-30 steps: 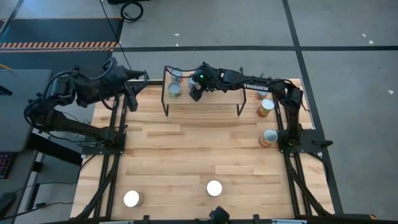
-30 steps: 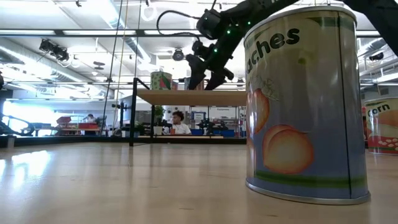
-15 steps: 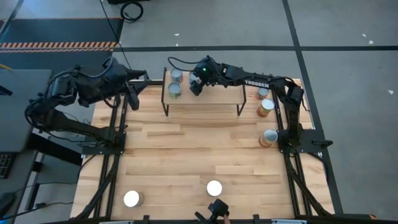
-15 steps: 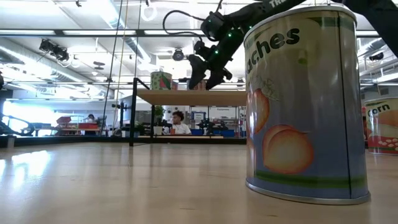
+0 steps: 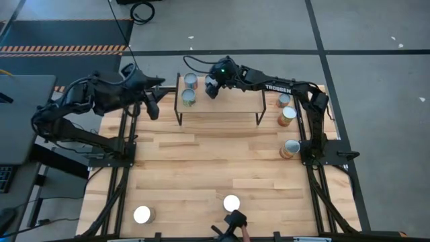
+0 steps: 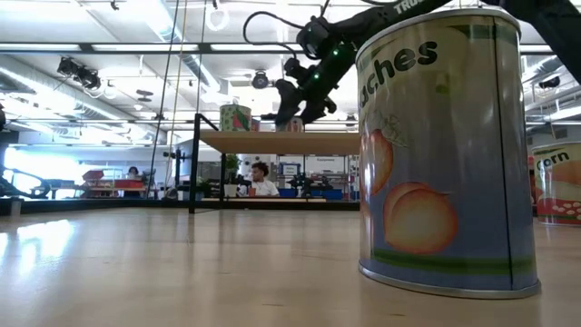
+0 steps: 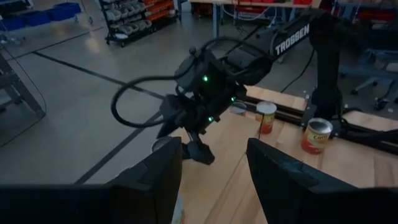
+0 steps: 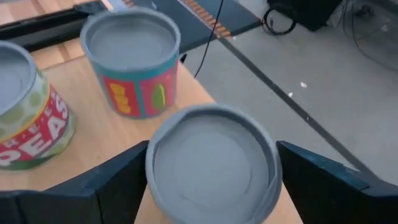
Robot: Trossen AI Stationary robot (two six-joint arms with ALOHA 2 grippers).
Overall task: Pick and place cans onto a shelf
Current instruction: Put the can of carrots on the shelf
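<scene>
The shelf (image 5: 228,107) stands at the table's far edge, and two cans (image 5: 191,81) (image 5: 188,98) stand on its left end. In the right wrist view these are a colourful-label can (image 8: 130,65) and a peas can (image 8: 25,115). My right gripper (image 5: 211,86) is over the shelf's far left part, beside them, shut on a grey-lidded can (image 8: 211,162). It also shows in the low view (image 6: 295,113). My left gripper (image 5: 152,106) is open and empty off the shelf's left end, its two fingers apart in the left wrist view (image 7: 214,177). My right gripper pinches the can's side wall (image 8: 152,180) just under the lid rim, one finger on each opposite side. The fingers come from above, slanting down. The can is upright over the shelf top (image 8: 93,140). I cannot tell whether its base rests on the shelf.
Three cans (image 5: 287,115) (image 5: 290,148) (image 5: 283,101) stand by the right arm's base. Two white-lidded cans (image 5: 142,214) (image 5: 231,203) stand near the front edge. A peaches can (image 6: 445,154) fills the low view's right side, with a corn can (image 6: 558,182) beyond it.
My right gripper has carried the can toward the table's far edge across the shelf top. My left gripper has shifted a little toward the table's right, nearer the shelf's left end.
</scene>
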